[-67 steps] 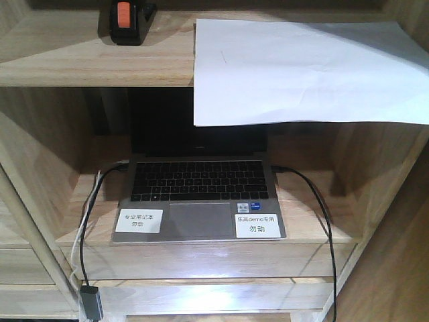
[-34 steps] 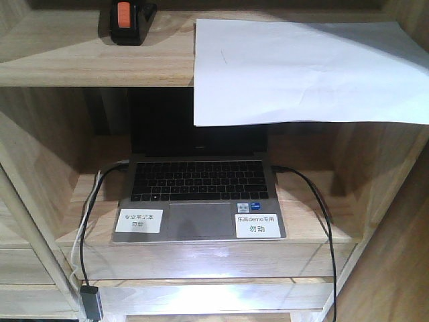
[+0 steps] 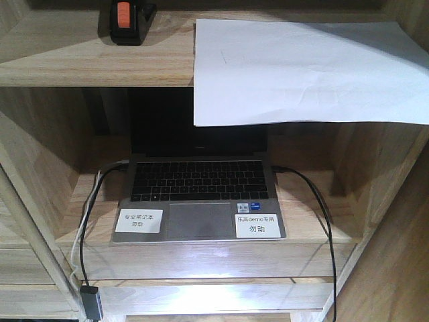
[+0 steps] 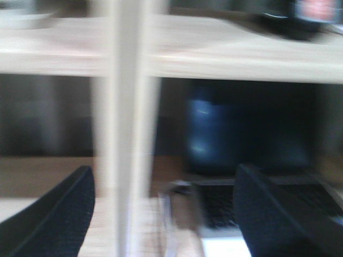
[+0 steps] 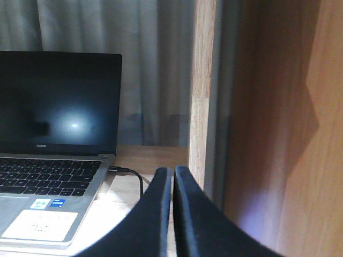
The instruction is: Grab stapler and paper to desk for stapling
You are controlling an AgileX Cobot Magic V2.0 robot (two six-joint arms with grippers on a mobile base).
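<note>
The stapler (image 3: 126,20) sits on the upper shelf (image 3: 80,64), left of the paper (image 3: 301,70), whose front edge overhangs the shelf's lip. In the blurred left wrist view, the left gripper (image 4: 165,176) gapes wide, well below the stapler. The right gripper (image 5: 172,176) is pinched together on nothing, beside the open laptop (image 3: 198,194) in the compartment below.

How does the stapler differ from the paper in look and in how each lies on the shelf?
The stapler is small and black with an orange patch; the paper is large, white and flat. The stapler sits back on the shelf; the paper overhangs its front edge. Both lie on the same shelf.
</note>
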